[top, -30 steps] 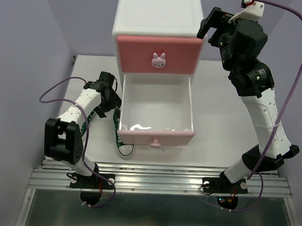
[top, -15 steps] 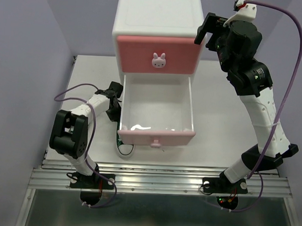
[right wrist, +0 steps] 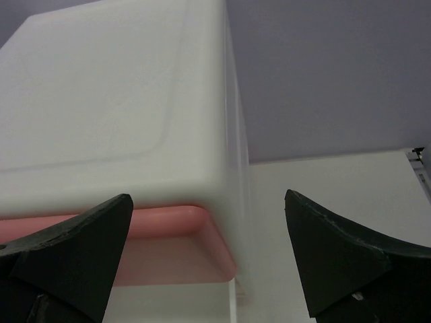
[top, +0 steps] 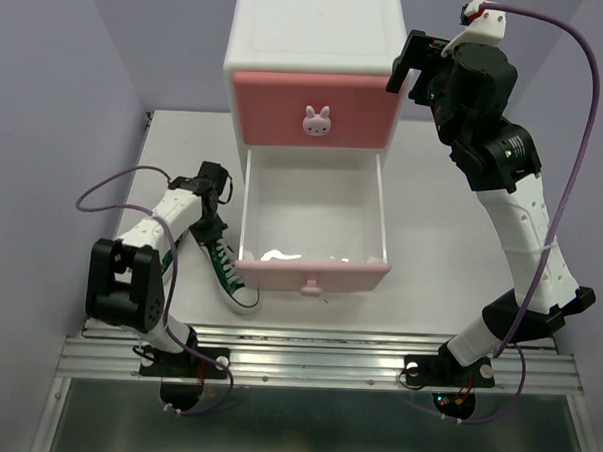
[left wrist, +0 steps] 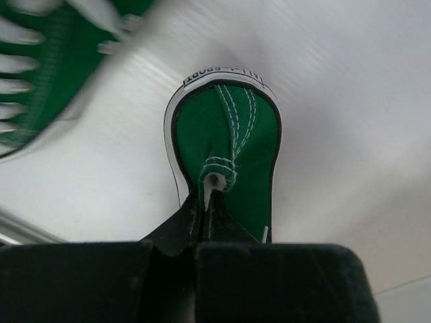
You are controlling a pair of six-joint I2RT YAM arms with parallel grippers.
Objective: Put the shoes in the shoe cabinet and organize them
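Observation:
A green shoe (top: 231, 275) lies left of the open lower drawer (top: 314, 275) of the white shoe cabinet (top: 317, 32). My left gripper (top: 210, 236) is at its heel end. In the left wrist view the gripper (left wrist: 205, 196) is shut on the top edge of the shoe's heel (left wrist: 232, 141). A second green shoe (left wrist: 37, 64) shows blurred at the upper left. My right gripper (top: 405, 58) hangs open and holds nothing, high beside the cabinet's upper right corner (right wrist: 202, 134). The upper pink drawer (top: 318, 109) is shut.
The open drawer's white inside (top: 312, 208) holds nothing that I can see. A purple wall rises close on the left of the table (top: 170, 145). A metal rail (top: 316, 359) runs along the near edge by the arm bases.
My left gripper has shut on the green shoe's heel. The shoe has come a little left, still beside the drawer front. The right arm has barely shifted.

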